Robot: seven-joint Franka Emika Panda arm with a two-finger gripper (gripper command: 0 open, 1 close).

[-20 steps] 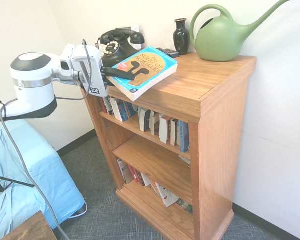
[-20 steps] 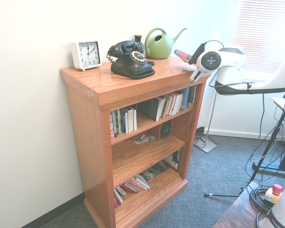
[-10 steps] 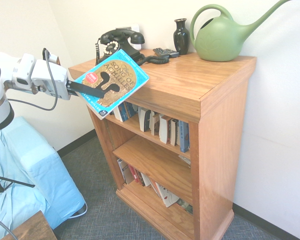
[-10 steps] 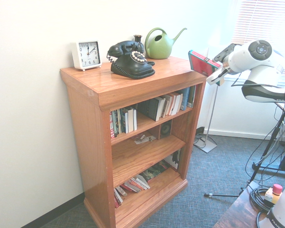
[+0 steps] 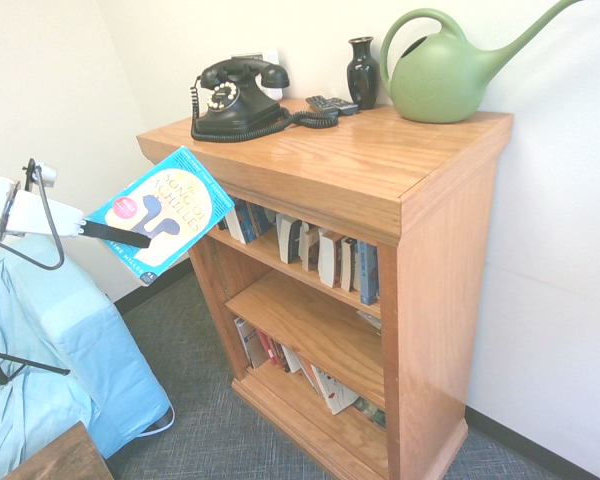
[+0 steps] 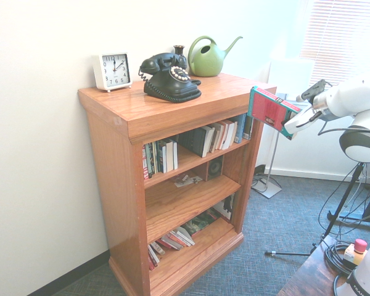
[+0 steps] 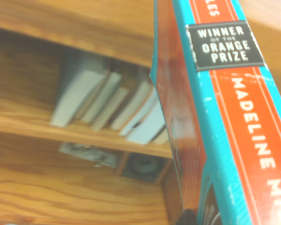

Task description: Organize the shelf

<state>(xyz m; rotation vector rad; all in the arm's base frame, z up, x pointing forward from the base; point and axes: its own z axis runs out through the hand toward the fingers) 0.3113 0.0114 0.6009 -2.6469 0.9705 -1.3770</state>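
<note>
The shelf (image 5: 420, 170) (image 6: 120, 111) is a honey-brown bookcase with a thick flat top and rows of books on its tiers. My gripper (image 5: 130, 237) (image 6: 291, 120) is shut on a turquoise paperback, "Song of Achilles" (image 5: 160, 213) (image 6: 268, 110), held tilted in the air in front of the shelf, level with the top tier and clear of the wood. In the wrist view the book's spine (image 7: 225, 117) fills the right side, with the top tier's leaning books (image 7: 107, 108) blurred behind it.
On the shelf top stand a black rotary phone (image 5: 235, 95) (image 6: 168, 77), a dark vase (image 5: 362, 72), a green watering can (image 5: 450, 70) (image 6: 206, 57) and a white clock (image 6: 112, 70). A blue-covered surface (image 5: 40, 350) lies below the arm. Carpet floor surrounds the shelf.
The gripper has carried the book off the shelf top, out and downward away from the shelf. The book now hangs in front of the top tier instead of lying on the top.
</note>
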